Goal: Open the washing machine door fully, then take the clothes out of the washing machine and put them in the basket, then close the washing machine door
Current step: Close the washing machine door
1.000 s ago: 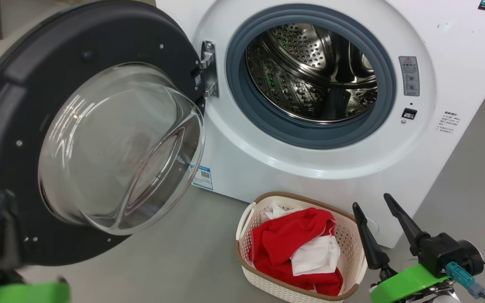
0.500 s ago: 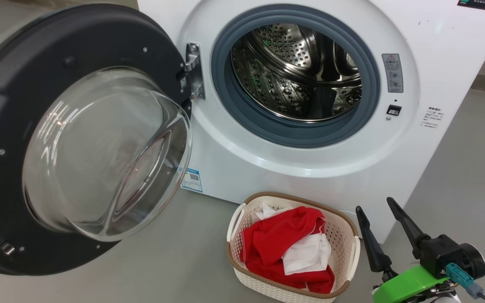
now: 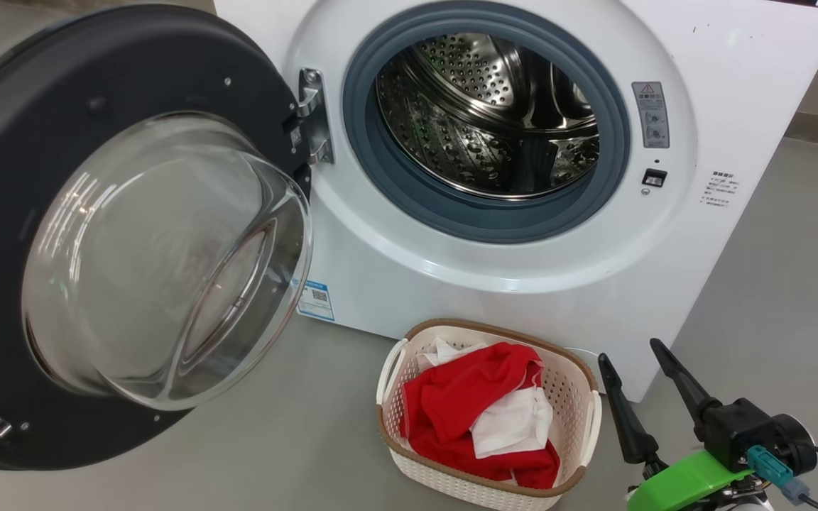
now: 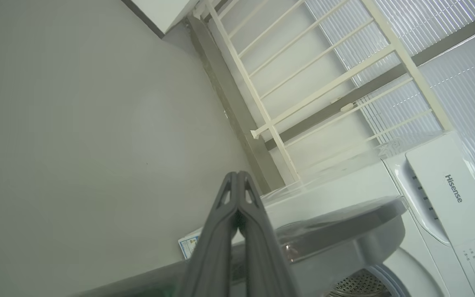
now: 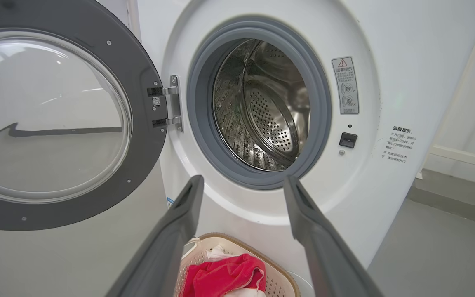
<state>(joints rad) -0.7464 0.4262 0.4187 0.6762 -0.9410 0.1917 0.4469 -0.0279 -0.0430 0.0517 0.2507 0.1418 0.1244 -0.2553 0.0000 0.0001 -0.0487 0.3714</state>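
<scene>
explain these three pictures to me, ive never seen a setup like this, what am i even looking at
It is a wheeled robot with two arms, doing laundry. One picture comes from a camera on its head, looking down; the other two from cameras on its wrists, looking along each arm's fingers. The washing machine stands with its door swung open and its drum looks empty. On the floor sits the basket with the red and white clothes inside. The right end effector is open, the left end effector shut; neither holds anything.
</scene>
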